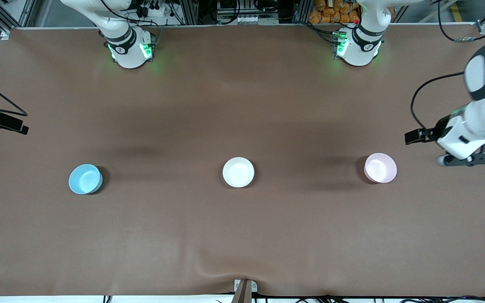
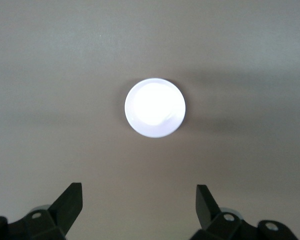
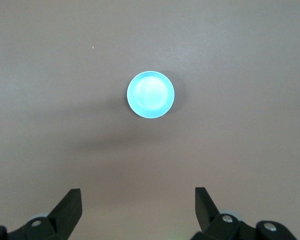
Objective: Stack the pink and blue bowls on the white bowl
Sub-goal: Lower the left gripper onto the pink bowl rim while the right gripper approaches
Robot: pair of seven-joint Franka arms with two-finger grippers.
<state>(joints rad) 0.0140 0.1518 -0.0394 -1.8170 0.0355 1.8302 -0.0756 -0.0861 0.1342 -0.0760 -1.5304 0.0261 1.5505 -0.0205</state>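
Observation:
Three bowls stand in a row on the brown table. The light blue bowl (image 1: 85, 179) is toward the right arm's end, the white bowl (image 1: 238, 172) is in the middle, and the pale pink bowl (image 1: 380, 168) is toward the left arm's end. My left gripper (image 1: 467, 160) hangs high over the table's end beside the pink bowl, open and empty (image 2: 139, 187). The pink bowl shows washed-out pale in its wrist view (image 2: 155, 107). My right gripper (image 3: 138, 191) is open and empty, high up, with the blue bowl (image 3: 150, 94) in its wrist view. Only a black part of the right hand (image 1: 2, 121) shows in the front view.
The brown table cover (image 1: 242, 235) has a small wrinkle at its edge nearest the front camera. Both arm bases (image 1: 129, 50) (image 1: 358, 46) stand along the edge farthest from that camera. Wide bare gaps lie between the bowls.

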